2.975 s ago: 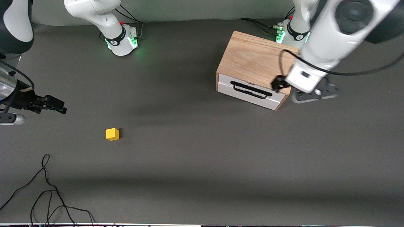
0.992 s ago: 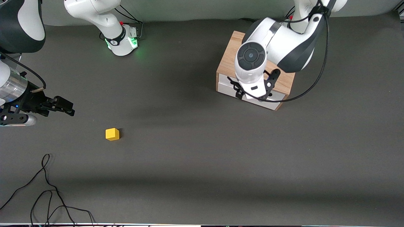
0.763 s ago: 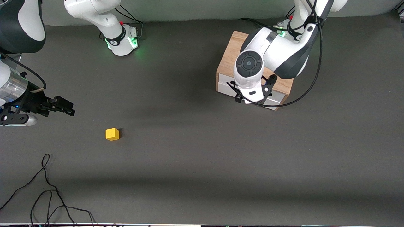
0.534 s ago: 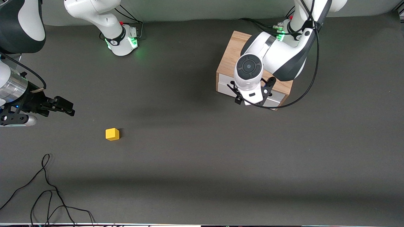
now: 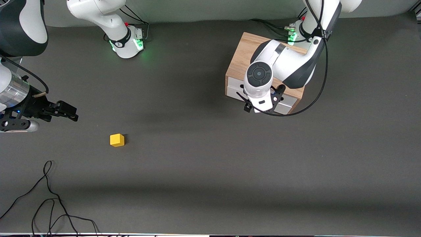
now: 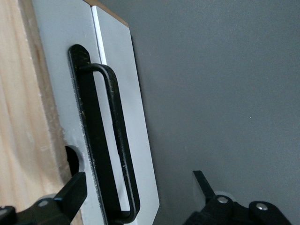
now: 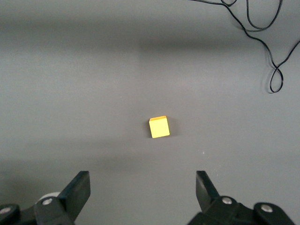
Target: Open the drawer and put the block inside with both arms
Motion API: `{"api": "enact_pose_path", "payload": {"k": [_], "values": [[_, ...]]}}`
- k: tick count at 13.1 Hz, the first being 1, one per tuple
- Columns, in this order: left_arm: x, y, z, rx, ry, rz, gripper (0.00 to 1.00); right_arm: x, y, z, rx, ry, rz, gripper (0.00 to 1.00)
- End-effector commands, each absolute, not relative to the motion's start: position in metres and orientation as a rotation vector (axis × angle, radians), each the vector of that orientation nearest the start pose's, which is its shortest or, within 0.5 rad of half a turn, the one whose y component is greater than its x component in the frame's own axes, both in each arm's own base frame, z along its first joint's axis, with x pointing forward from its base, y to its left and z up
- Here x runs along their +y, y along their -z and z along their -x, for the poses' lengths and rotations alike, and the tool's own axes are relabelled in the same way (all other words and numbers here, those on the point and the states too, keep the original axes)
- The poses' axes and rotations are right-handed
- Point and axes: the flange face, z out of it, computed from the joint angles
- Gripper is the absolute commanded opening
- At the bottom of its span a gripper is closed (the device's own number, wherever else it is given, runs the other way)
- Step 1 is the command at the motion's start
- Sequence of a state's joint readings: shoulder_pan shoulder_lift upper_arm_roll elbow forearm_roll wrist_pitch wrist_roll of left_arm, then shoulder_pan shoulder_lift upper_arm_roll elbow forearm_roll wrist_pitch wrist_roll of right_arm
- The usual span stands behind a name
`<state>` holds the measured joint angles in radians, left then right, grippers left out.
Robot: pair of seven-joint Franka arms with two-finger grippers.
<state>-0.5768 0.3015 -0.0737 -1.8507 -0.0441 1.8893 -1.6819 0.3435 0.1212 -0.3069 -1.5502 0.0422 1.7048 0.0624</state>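
Observation:
The drawer (image 5: pixel 234 90) is the white front panel of a light-wood box (image 5: pixel 242 56), and it sits pushed in. My left gripper (image 5: pixel 262 105) hangs right in front of that panel. In the left wrist view the drawer (image 6: pixel 61 37) fills one side, and my left gripper (image 6: pixel 138 187) is open, its fingers straddling one end of the black wire handle (image 6: pixel 118 140) without pinching it. The yellow block (image 5: pixel 117 140) lies on the mat toward the right arm's end. My right gripper (image 5: pixel 73 115) waits open above the mat near the block (image 7: pixel 159 127), with nothing between the fingers of the right gripper (image 7: pixel 140 185).
A loose black cable (image 5: pixel 49 197) curls on the mat near the front camera at the right arm's end, and this cable (image 7: pixel 274 51) also shows in the right wrist view. Both green-lit bases stand farthest from the camera. The dark mat stretches bare between block and box.
The left arm has swung over the box and brought its gripper down in front of the drawer panel, around the handle. The right arm has shifted a little and the block has not moved.

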Motion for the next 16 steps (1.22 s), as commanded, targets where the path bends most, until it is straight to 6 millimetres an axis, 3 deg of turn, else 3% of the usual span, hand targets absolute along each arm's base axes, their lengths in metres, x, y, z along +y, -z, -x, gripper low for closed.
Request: {"api": "enact_pose_path", "payload": {"k": [1, 16], "values": [[-0.362, -0.337, -0.475, -1.473, -0.215, 2.523, 1.0, 0.043, -0.58, -0.601, 0.059, 0.062, 3.129, 1.0], [-0.353, -0.3, -0.486, -1.517, -0.233, 2.449, 1.0, 0.04, -0.576, -0.6, 0.071, 0.04, 3.129, 1.0]]}}
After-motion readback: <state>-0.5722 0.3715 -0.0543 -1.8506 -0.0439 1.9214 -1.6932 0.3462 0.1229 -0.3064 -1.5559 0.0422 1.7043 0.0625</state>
